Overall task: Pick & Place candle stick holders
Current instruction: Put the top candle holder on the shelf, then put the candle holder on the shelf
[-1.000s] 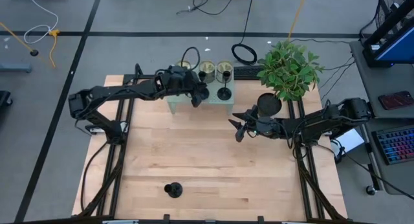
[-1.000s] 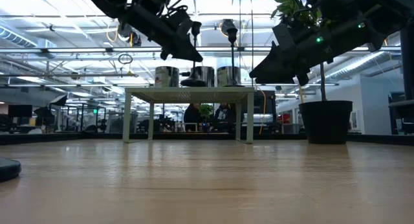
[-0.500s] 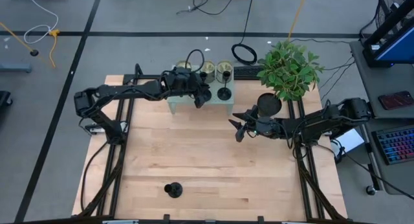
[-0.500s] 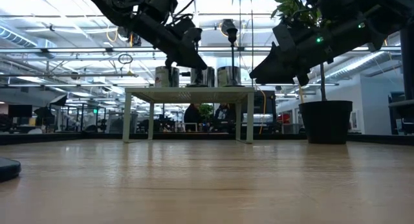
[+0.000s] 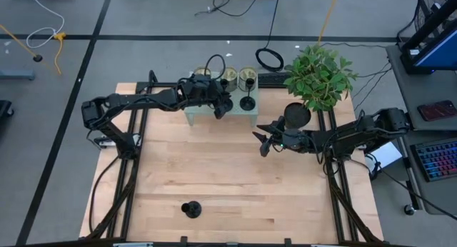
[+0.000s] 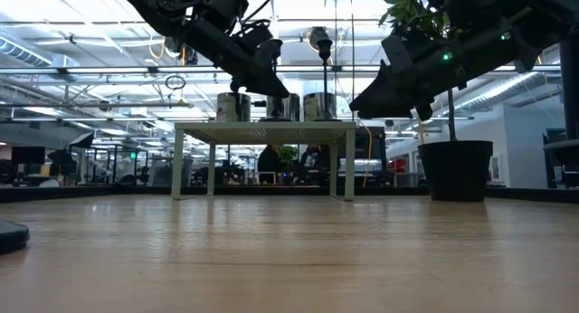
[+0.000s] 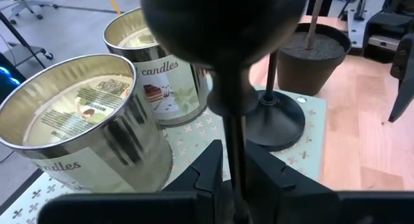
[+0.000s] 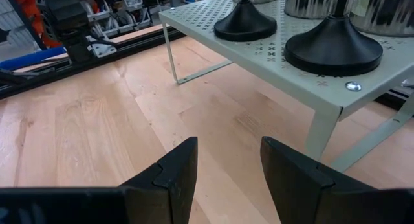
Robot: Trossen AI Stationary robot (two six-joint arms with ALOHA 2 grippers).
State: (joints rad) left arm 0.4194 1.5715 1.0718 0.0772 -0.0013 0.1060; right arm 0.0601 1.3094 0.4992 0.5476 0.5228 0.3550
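Candle stick holder upright, stem vertical, between left hand fingers

Bright overhead light, backlit silhouettes

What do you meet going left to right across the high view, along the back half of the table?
Left gripper over the small green shelf → black candle stick holder standing on the shelf → right gripper → potted plant.
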